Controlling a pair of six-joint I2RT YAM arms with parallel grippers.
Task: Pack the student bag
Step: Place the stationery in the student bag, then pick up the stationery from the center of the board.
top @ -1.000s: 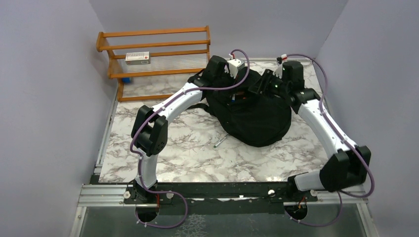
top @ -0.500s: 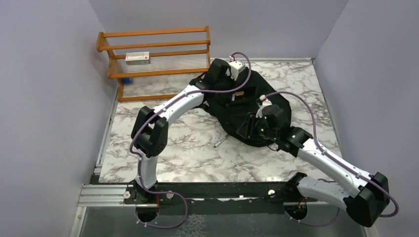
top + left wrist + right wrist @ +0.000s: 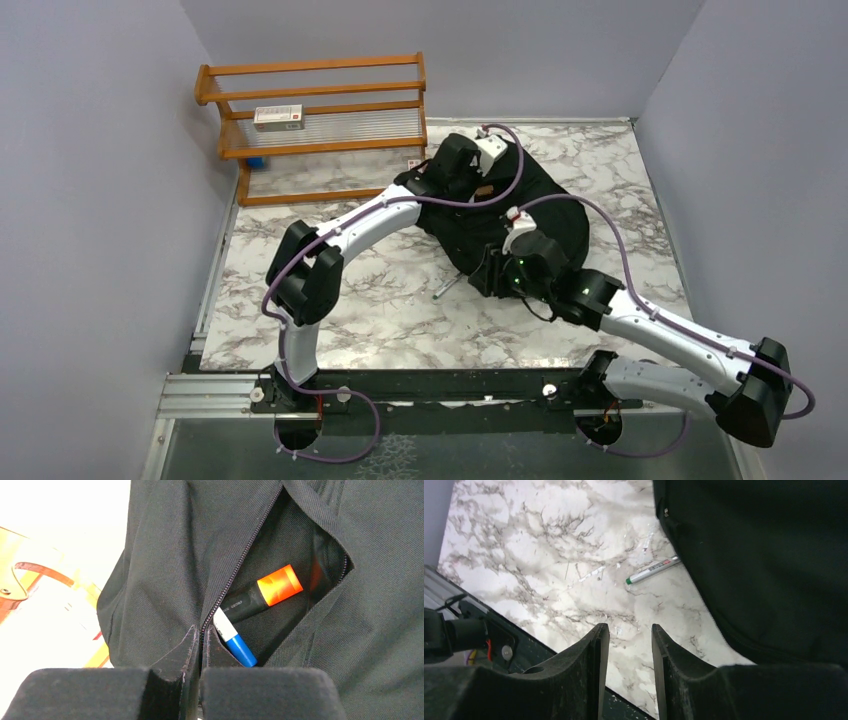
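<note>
At the student bag [image 3: 150, 555] zipper [image 3: 243, 560], left gripper [image 3: 201, 647] clamped shut, pull hidden; right gripper [image 3: 629, 632] parted, empty.

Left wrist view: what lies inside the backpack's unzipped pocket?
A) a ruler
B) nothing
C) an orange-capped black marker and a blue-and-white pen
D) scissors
C: the orange-capped black marker and blue-and-white pen show through the black backpack's open zip.

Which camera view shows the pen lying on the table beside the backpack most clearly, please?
The right wrist view: the pen lies close, green tip visible, beside the student bag. The top external view shows it only as a small sliver; the left wrist view misses it.
</note>
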